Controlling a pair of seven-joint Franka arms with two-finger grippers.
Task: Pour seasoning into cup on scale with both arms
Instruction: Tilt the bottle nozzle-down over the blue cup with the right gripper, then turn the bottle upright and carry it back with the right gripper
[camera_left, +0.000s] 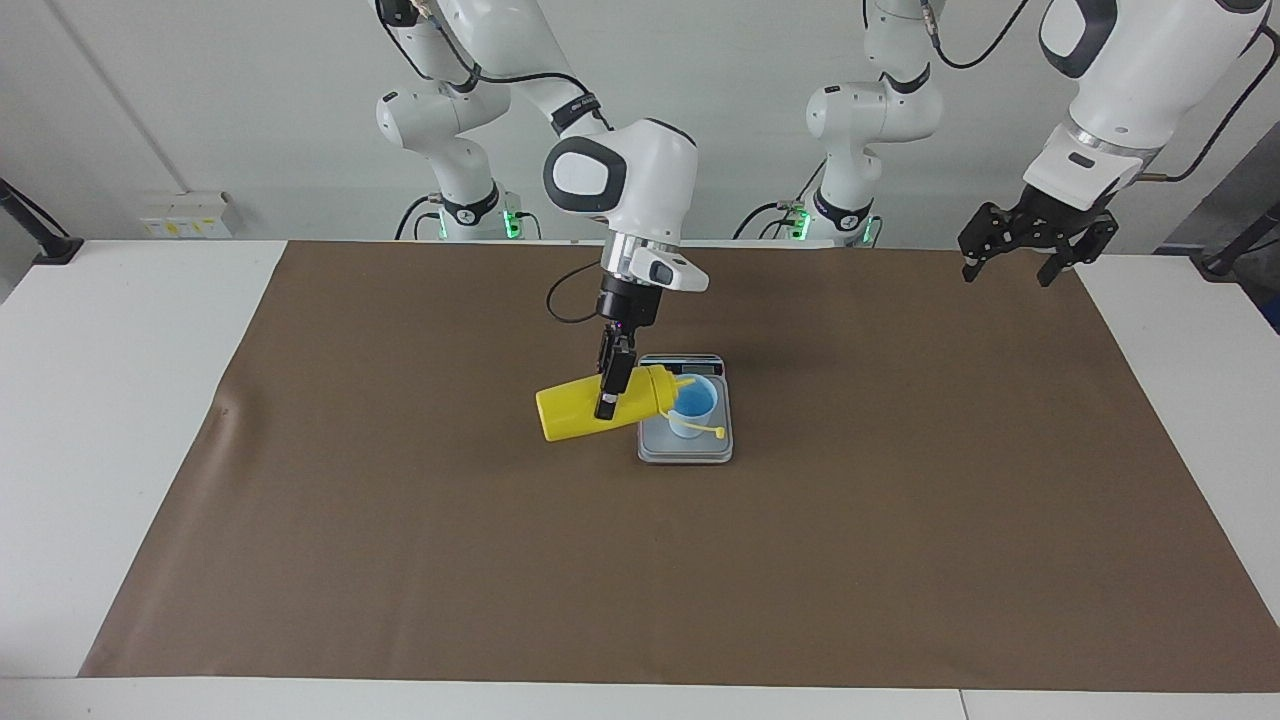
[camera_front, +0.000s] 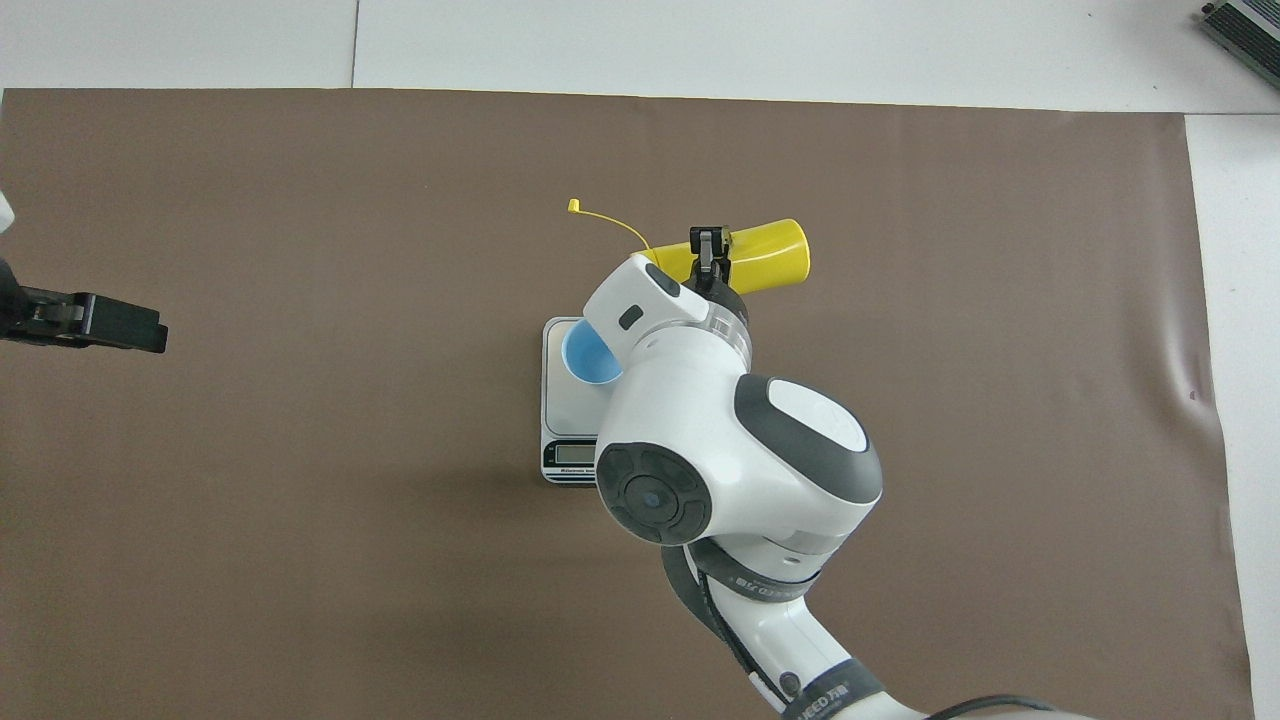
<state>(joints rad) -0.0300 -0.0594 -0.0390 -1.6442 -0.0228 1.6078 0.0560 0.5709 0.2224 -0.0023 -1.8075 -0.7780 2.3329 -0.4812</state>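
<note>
Fingers (camera_left: 606, 385) of the right gripper (camera_left: 608, 390) are pinching the yellow squeeze bottle (camera_left: 590, 407) around its middle. From the facing view, the bottle is bright yellow and round like a tube, with a domed top. It is up in the air, lying almost on its side. Its nozzle end is a bit higher than its flat bottom and is over the rim of the pale blue cup (camera_left: 693, 405). A thin yellow strap with a small cap (camera_left: 718, 431) hangs by the cup. The cup stands on the silver scale (camera_left: 686, 446). The left gripper (camera_left: 1020, 250) waits with its fingers spread wide, up over the brown mat (camera_left: 900, 520) at the left arm's end.

From the overhead view, the bottle (camera_front: 765, 255) points its flat bottom toward the right arm's end of the table. The cup (camera_front: 588, 355) is bright blue inside and sits on the scale (camera_front: 565, 420). The left gripper (camera_front: 95, 322) shows at the edge.
</note>
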